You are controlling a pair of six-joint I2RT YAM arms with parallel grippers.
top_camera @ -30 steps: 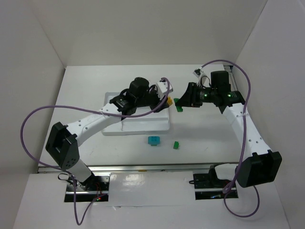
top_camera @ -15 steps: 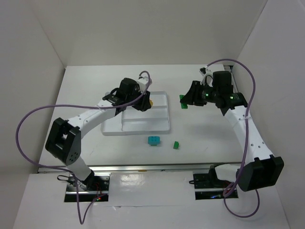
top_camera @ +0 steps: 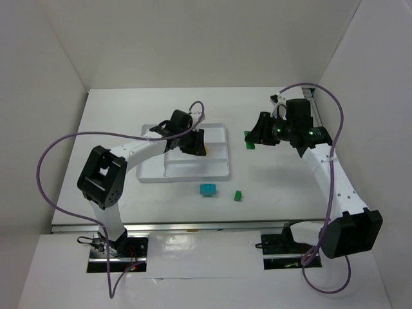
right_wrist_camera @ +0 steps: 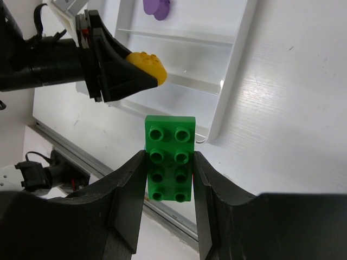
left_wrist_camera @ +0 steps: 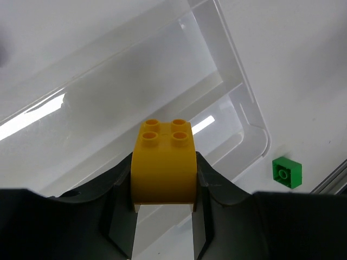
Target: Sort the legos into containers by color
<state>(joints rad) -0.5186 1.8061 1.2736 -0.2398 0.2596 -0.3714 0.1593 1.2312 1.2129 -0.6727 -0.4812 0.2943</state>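
The left end effector point(top_camera: 193, 143) is clamped on the yellow-orange brick point(left_wrist_camera: 162, 173), one finger on each flat side and the studs facing the wrist camera. It hangs above the tray point(top_camera: 183, 178), toward the right half. In the wrist view the brick sits over the divider between the long section and a shorter one, so I cannot tell which compartment is straight below. The left arm reaches from its near-left base across the tray's left edge, with the wrist tipped down.

The right end effector point(top_camera: 254, 136) grips a green brick point(right_wrist_camera: 169, 157) across its narrow width, and the brick's long axis runs across the way the fingers point. It is held just right of the tray's far right corner — the tray lies to its left. That arm stretches far and folds leftward.

On the counter point(top_camera: 277, 187), a cyan brick point(top_camera: 208, 190) and a small green brick point(top_camera: 237, 195) lie just near of the tray, unsorted. By my judgement, the left arm is the nearer one to a drop.
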